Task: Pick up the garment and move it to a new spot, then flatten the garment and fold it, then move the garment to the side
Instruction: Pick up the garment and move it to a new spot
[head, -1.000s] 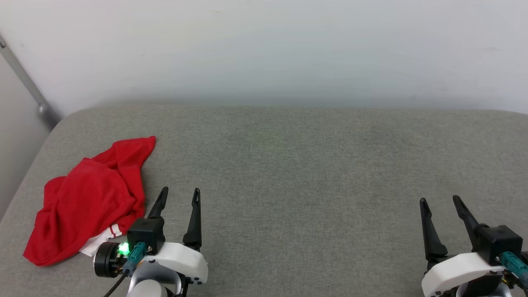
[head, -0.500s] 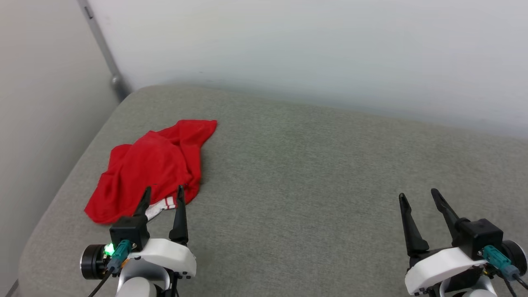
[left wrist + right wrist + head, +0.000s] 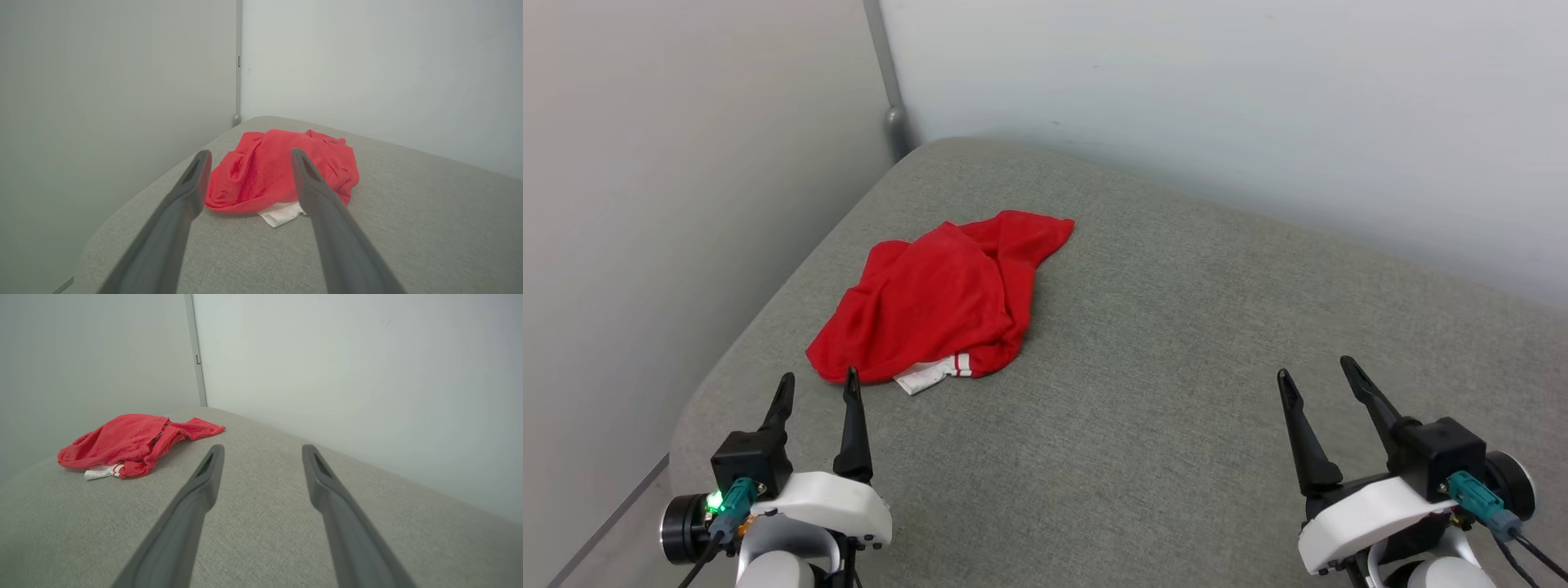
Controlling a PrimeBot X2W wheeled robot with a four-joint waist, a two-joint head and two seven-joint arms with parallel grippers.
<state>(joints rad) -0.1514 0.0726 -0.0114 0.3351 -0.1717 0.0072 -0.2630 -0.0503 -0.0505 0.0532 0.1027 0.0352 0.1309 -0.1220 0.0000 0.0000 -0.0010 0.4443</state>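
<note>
The garment (image 3: pixel 939 298) is a crumpled red heap with a white, red-striped sleeve edge poking out at its near side, lying near the far left corner of the grey cushioned surface (image 3: pixel 1176 367). My left gripper (image 3: pixel 818 382) is open just short of the heap's near edge, empty. In the left wrist view the garment (image 3: pixel 261 171) sits beyond the spread fingers of that gripper (image 3: pixel 249 157). My right gripper (image 3: pixel 1316 369) is open and empty far to the right. The right wrist view has the garment (image 3: pixel 130 443) at its left, well away from that gripper (image 3: pixel 261 451).
Pale walls stand behind and to the left of the surface, meeting at a grey vertical post (image 3: pixel 889 82). The surface's left edge (image 3: pixel 768 302) drops away beside the garment. Bare grey cushion stretches to the right.
The head camera has turned left, so the garment now sits nearer the picture's middle and the left wall shows. The left gripper's fingertips now end just short of the heap. Both grippers stay open.
</note>
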